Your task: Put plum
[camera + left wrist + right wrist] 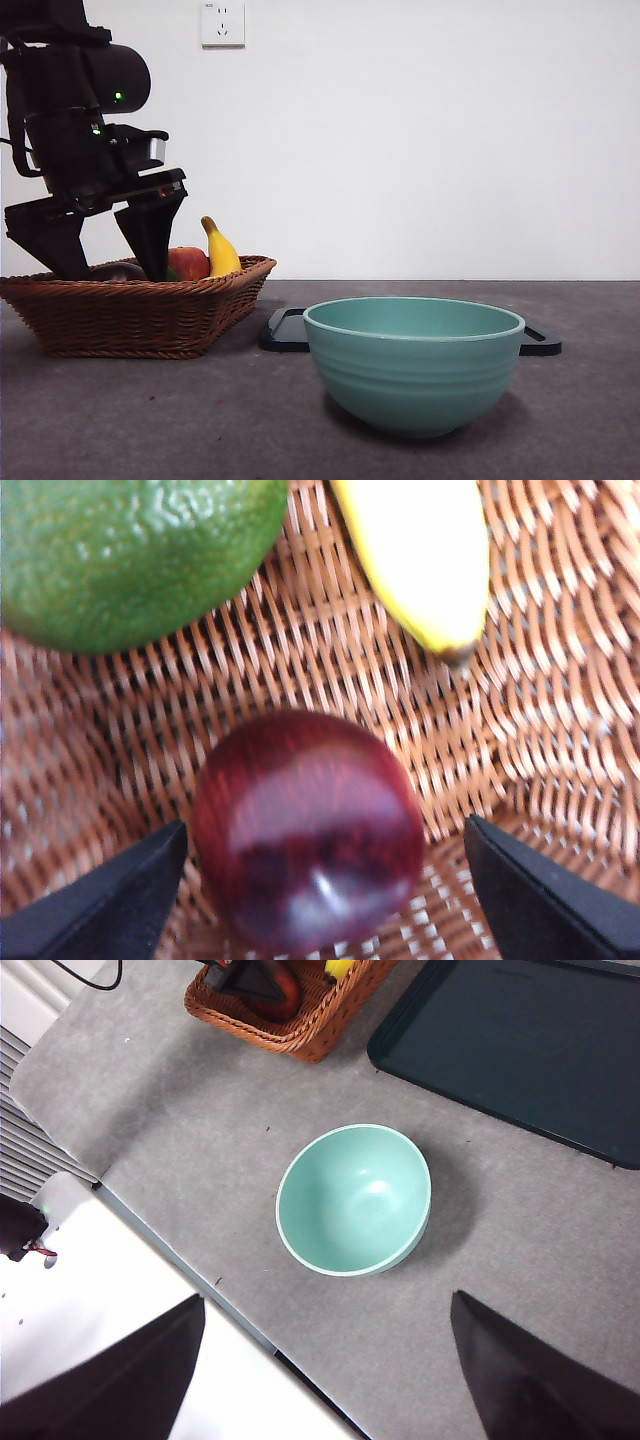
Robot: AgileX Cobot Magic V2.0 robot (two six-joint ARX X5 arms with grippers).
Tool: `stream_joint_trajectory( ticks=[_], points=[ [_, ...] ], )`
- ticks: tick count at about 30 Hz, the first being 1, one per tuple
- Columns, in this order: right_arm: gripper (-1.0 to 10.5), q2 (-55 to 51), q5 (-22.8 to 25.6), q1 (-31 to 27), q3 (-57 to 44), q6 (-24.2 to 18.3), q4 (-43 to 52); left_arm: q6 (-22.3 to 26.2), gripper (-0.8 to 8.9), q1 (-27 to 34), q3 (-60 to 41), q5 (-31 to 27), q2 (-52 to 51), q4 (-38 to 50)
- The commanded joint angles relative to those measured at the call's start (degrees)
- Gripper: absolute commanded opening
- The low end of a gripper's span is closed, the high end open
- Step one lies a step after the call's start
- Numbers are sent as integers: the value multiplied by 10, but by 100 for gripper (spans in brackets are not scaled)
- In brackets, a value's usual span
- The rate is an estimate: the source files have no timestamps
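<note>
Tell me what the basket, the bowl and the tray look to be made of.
The basket: woven wicker or rattan, brown, with visible crossing strands. The bowl: likely glazed ceramic, though plastic is possible; mint green, smooth, faint ridges outside, soft sheen inside. The tray: probably plastic, dark, flat, matte with a raised rim.

— What did the arm look like in the front view?

— Bulky and mostly black. A rounded, drum-like housing sat at its top, with a small green light glowing on it, and a second green light showed just below that drum.

— Anything that wasn't black?

— A short silvery band on the block below the drum. A dark cable looped down beside the drum.

— And the left gripper [100, 245]?

— Two matte black fingers [150, 232], broad where they met the body and tapering to points. The right gripper [325, 1360] had the same plain, black, wedge-shaped fingers, unmarked.
</note>
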Motion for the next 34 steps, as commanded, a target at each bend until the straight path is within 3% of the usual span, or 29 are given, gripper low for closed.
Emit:
stream_joint_trajectory(
  ticks=[1, 5, 9, 16, 23, 34],
  points=[
    [392, 2, -1, 3, 10, -2, 5, 1, 437, -3, 13, 0, 20, 10],
    [392, 2, -1, 3, 10, -2, 5, 1, 425, -3, 13, 0, 29, 10],
    [392, 2, -1, 3, 10, -2, 6, 1, 323, -3, 13, 0, 31, 5],
    [392, 2, -1, 3, 10, -2, 5, 0, 235, -3, 13, 1, 31, 1],
    [392, 2, -1, 3, 10, -2, 6, 0, 236, -3, 27, 4, 25, -23],
    [392, 2, -1, 3, 10, -2, 6, -1, 236, -35, 91, 87, -65, -83]
  ],
)
